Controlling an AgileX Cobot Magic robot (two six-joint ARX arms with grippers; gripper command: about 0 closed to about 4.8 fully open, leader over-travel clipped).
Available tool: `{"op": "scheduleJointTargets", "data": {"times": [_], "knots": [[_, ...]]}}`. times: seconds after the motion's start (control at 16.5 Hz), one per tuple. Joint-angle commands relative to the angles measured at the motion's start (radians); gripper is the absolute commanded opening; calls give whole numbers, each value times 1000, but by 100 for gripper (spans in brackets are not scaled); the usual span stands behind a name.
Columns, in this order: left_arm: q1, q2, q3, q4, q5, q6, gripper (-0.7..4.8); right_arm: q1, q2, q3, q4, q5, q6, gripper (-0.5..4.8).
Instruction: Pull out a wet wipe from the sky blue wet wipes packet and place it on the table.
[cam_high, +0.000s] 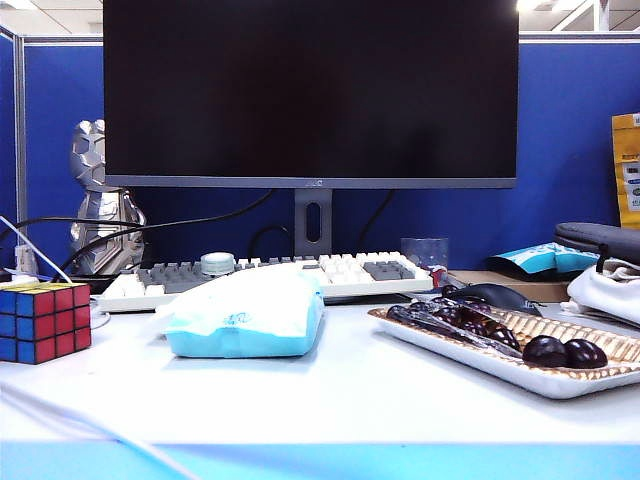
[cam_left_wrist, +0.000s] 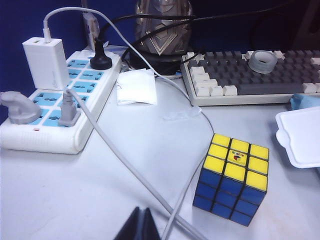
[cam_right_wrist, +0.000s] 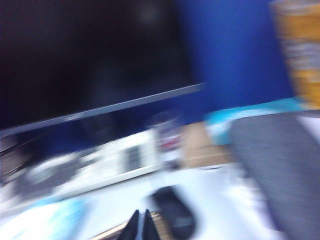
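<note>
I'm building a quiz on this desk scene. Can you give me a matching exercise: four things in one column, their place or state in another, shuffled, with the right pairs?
Things:
1. wet wipes packet
2. puzzle cube
3. tray
4. right gripper

Places or states:
A. on the right of the table, holding dark wrapped sweets
B. shut, holding nothing
C. middle of the table, in front of the keyboard
D. at the table's left edge in the exterior view

Pairs: 1-C, 2-D, 3-A, 4-B
</note>
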Motion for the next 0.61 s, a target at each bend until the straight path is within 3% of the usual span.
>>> {"op": "scheduleJointTargets", "data": {"times": [0.06, 0.12, 0.18, 0.3, 0.49, 0.61], "knots": [[0, -3, -4, -12, 0, 1, -5, 51, 213, 129, 32, -215, 8, -1], [0, -3, -4, -12, 0, 1, -5, 108, 344, 185, 68, -316, 47, -1], [0, -3, -4, -12, 0, 1, -5, 163, 435, 213, 105, -351, 96, -1], [0, -3, -4, -11, 0, 1, -5, 313, 645, 236, 217, -351, 243, -1], [0, -3, -4, -11, 0, 1, -5, 426, 885, 248, 324, -356, 199, -1], [0, -3, -4, -11, 0, 1, -5, 483, 1007, 304, 253, -312, 113, -1]]}}
